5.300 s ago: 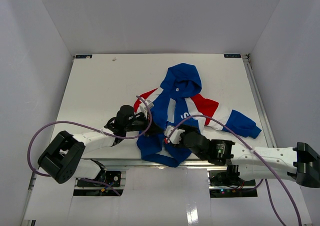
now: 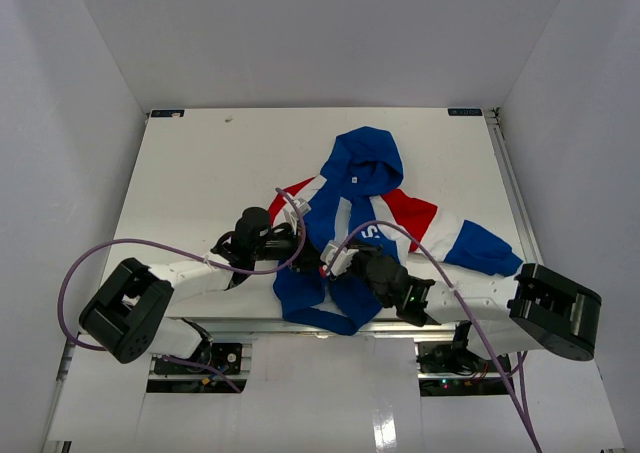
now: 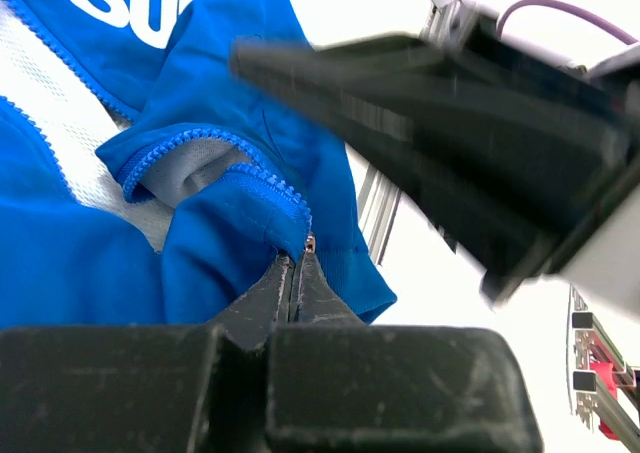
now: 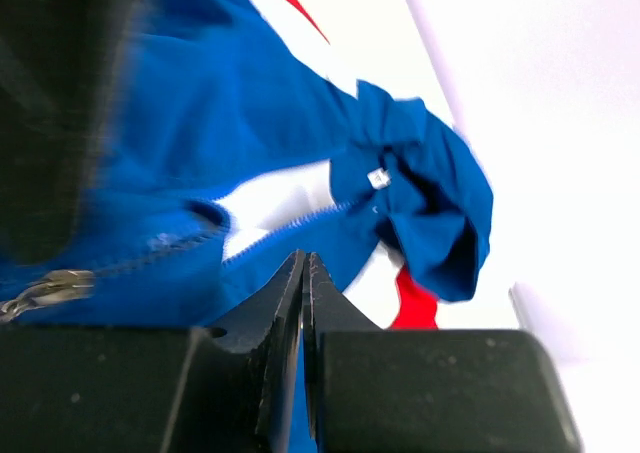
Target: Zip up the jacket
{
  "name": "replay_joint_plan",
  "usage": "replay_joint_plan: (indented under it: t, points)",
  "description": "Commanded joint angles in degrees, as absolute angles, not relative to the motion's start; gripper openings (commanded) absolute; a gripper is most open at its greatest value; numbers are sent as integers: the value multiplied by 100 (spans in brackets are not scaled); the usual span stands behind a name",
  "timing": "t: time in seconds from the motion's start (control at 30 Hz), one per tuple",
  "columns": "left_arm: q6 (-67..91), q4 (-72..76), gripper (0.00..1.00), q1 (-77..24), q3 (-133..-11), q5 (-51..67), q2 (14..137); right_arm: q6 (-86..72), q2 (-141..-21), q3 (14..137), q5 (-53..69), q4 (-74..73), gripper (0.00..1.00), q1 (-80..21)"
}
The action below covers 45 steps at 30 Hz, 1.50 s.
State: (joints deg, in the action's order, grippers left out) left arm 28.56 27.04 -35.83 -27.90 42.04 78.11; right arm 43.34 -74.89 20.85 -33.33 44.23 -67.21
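blue jacket point(image 3: 230, 223) edge pinched by closed left jaws; right jaws closed.

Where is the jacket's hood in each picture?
Top external: the hood is in the middle, at the far end of the jacket.
Left wrist: not in it.
Right wrist: the hood is right of centre.
Shared landmark: the small white tag below the hood, also in the right wrist view; the left wrist view misses it.

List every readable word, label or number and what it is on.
"SU", then cut off at the frame edge: white lettering on the jacket.
Tag in the hood: too small to read.
Nothing else legible.
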Motion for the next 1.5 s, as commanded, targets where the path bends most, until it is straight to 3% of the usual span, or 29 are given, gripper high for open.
replay_joint_plan:
  t: [0.0,0.23,0.37,0.47,0.8,1.47]
  points:
    - [2854,2681,0,-3586,-2837,4335,7706,3148,-7006,2393,-3082,3958,8,-6494]
    - [2839,2663,0,-3586,-2846,4309,7732,1490,-6622,2803,-2801,2921,10,-6327]
    - [2865,2689,0,-3586,-2848,4315,7770,-81,-6091,3427,-2011,1556,32,-6179]
    - [2865,2689,0,-3586,-2848,4324,7787,-860,-5557,3349,-1311,1240,35,-6144]
    - [2848,2717,0,-3586,-2848,4351,7841,-1244,-5520,2791,1047,1251,37,-5578]
    - [2865,2744,0,-3586,-2837,4388,7815,-1034,-6264,2691,1087,1368,47,-5224]
